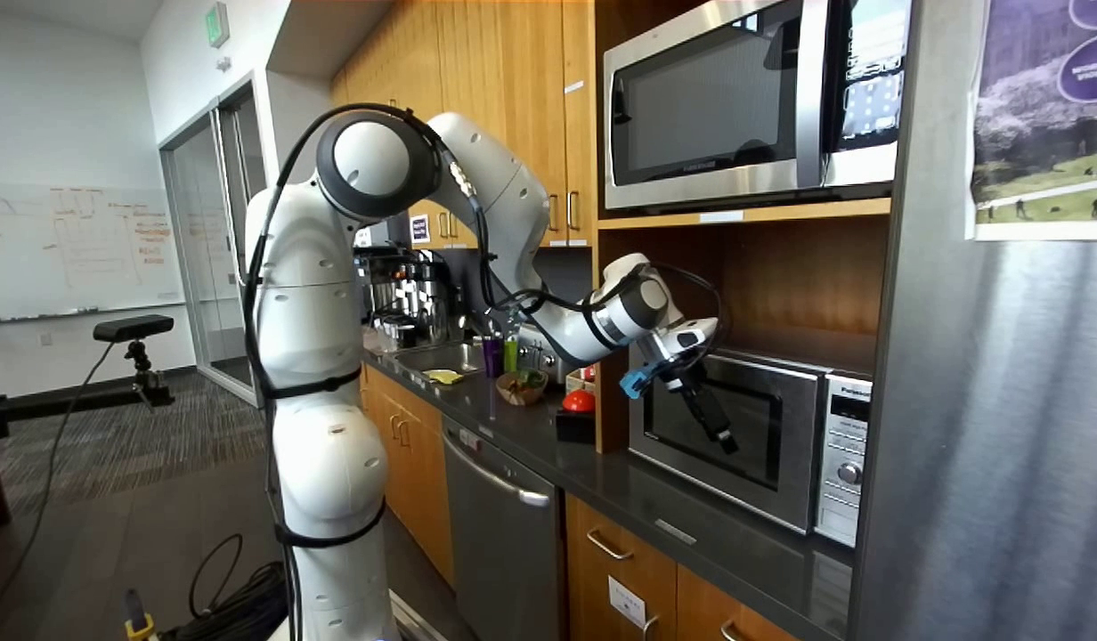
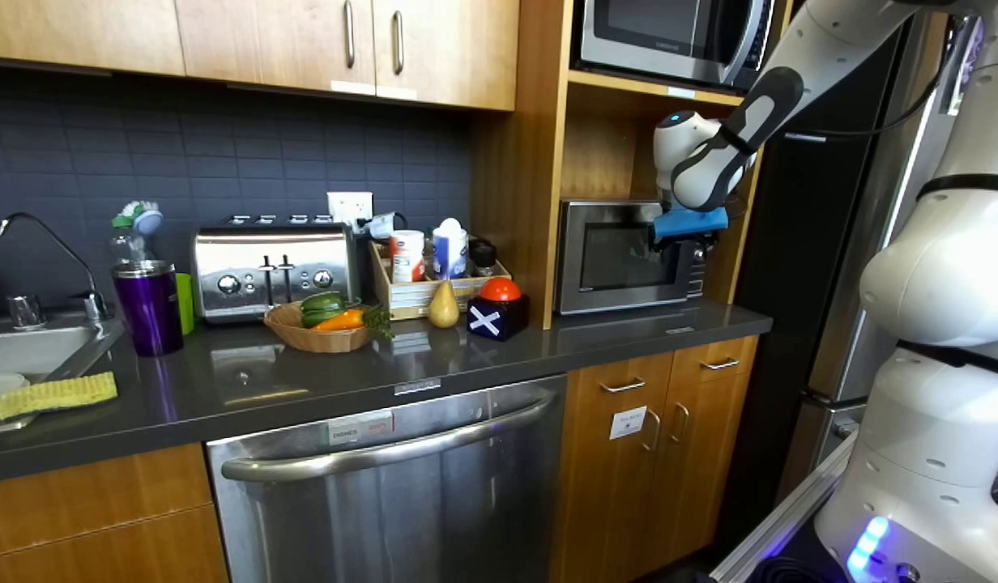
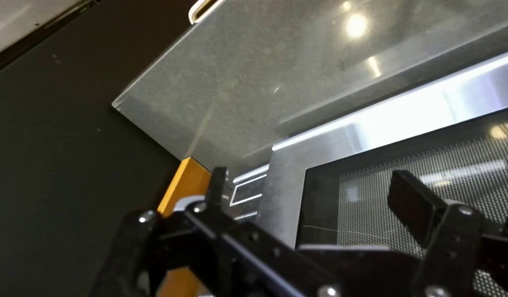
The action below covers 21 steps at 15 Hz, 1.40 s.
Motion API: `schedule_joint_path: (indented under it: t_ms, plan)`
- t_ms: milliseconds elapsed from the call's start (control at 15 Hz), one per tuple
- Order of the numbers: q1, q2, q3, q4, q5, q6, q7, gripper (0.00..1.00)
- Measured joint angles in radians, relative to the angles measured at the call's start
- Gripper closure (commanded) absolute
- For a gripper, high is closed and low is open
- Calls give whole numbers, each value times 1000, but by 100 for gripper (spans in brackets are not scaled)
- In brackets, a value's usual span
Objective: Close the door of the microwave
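The small microwave (image 1: 841, 481) stands on the counter in the lower cabinet nook. Its button panel also shows in the wrist view (image 3: 248, 189). Its door (image 1: 793, 463), a steel frame around a dark window, lies flat across the front, flush or nearly so; it also shows in the other views (image 2: 616, 259) (image 3: 355, 198). I cannot tell whether it is latched. My gripper (image 1: 725, 436) points down in front of the door. In the wrist view the gripper (image 3: 311, 187) has its fingers wide apart with nothing between them. I cannot tell whether it touches the door.
A larger steel microwave (image 1: 709, 98) sits on the shelf above. A steel fridge (image 1: 985, 427) stands beside the nook. On the counter (image 2: 434, 364), left of the wooden partition (image 2: 539, 243), are a red button on a black box (image 2: 499, 312), a pear (image 2: 444, 306) and a vegetable basket (image 2: 317, 336).
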Motion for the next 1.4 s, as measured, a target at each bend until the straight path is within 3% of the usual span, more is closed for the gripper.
schedule_joint_path:
  t_ms: [733, 1400]
  plan:
    - [-5, 0, -54, -100, 244, 176, -378, 0]
    - [-2, 8, -55, -38, 386, 235, -516, 0]
